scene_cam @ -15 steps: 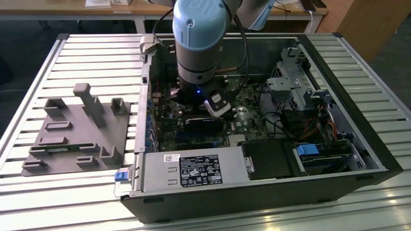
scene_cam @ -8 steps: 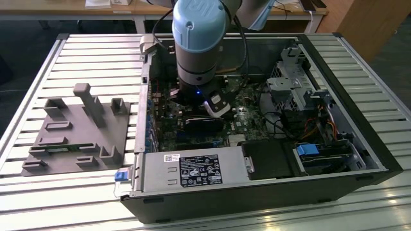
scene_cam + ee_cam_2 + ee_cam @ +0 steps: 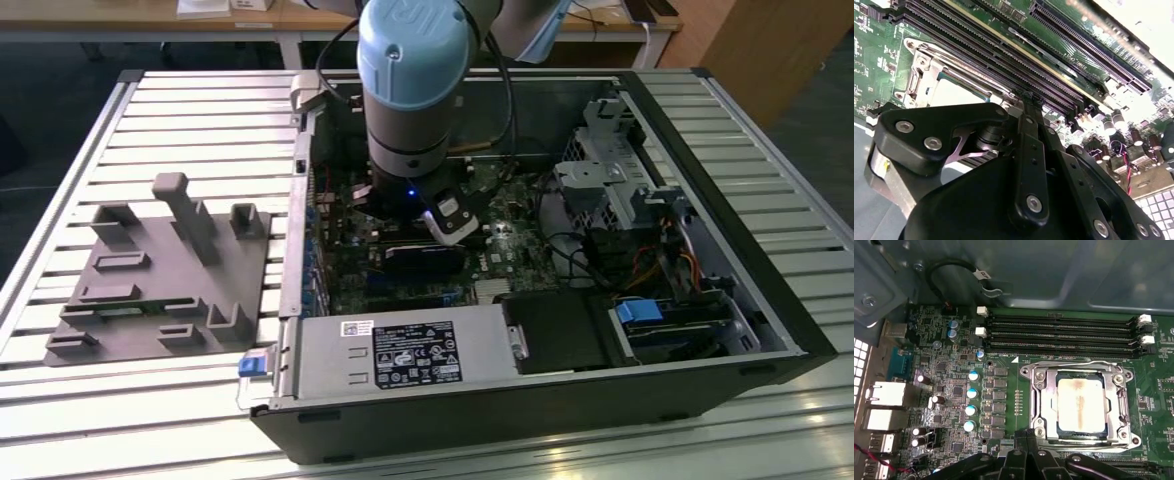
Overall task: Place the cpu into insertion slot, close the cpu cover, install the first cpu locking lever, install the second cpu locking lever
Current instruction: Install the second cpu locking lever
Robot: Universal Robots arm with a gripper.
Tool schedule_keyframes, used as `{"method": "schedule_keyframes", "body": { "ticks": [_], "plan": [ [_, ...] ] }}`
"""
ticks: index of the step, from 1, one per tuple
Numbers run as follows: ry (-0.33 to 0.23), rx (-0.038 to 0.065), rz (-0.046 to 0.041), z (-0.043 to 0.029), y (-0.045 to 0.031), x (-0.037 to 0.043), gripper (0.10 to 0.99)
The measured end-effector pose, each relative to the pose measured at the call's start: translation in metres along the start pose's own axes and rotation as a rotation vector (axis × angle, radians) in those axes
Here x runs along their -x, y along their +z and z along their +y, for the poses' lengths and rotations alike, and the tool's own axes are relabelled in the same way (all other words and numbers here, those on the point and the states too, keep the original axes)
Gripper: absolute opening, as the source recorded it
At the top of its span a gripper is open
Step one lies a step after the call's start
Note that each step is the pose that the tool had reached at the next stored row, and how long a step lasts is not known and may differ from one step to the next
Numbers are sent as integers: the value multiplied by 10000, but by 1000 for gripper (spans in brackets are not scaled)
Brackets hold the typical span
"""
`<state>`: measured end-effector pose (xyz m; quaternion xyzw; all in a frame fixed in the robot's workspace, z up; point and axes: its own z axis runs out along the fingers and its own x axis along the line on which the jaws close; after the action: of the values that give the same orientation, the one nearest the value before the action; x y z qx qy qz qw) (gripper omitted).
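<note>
The cpu (image 3: 1080, 403) already sits in the slot (image 3: 1089, 431), right of centre in the first wrist view, its pale metal top showing a brownish smear. The cover (image 3: 1117, 399) lies flat over it, the chip's top filling the cover's square window, so I judge the first two steps done. In the second wrist view the same socket sits at the upper left, with the cover (image 3: 921, 75) seen edge-on and the cpu (image 3: 961, 91) partly hidden behind my linkage.

The levers are harder to call. A thin bright bar (image 3: 1074, 362) runs along the socket's upper edge in the first wrist view, and another rod (image 3: 971, 80) crosses the socket in the second wrist view. Whether either is hooked under its catch I cannot tell, so I take the lever steps as not shown finished.

My jaws (image 3: 1021, 102) hang just beside the socket's edge, near the memory slots (image 3: 1061, 335); their black links show along the bottom of the first wrist view (image 3: 1026, 450). They are closed, but whether they are gripping a lever I cannot tell.

In the exterior view my arm (image 3: 414, 90) reaches down into the open case (image 3: 747, 230) at frame centre, which lies on a slatted worktop (image 3: 160, 120) with a grey fixture (image 3: 167, 270) at the left.
</note>
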<state>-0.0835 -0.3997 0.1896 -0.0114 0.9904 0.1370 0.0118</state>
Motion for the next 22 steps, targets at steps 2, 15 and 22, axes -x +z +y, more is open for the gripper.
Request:
{"method": "schedule_keyframes", "body": {
  "ticks": [2, 15, 22],
  "plan": [
    [1, -4, 1, 0, 0, -1, 106],
    [0, -17, 1, 15, -81, -6, 106],
    [0, -16, 0, 59, -236, -3, 106]
  ]
}}
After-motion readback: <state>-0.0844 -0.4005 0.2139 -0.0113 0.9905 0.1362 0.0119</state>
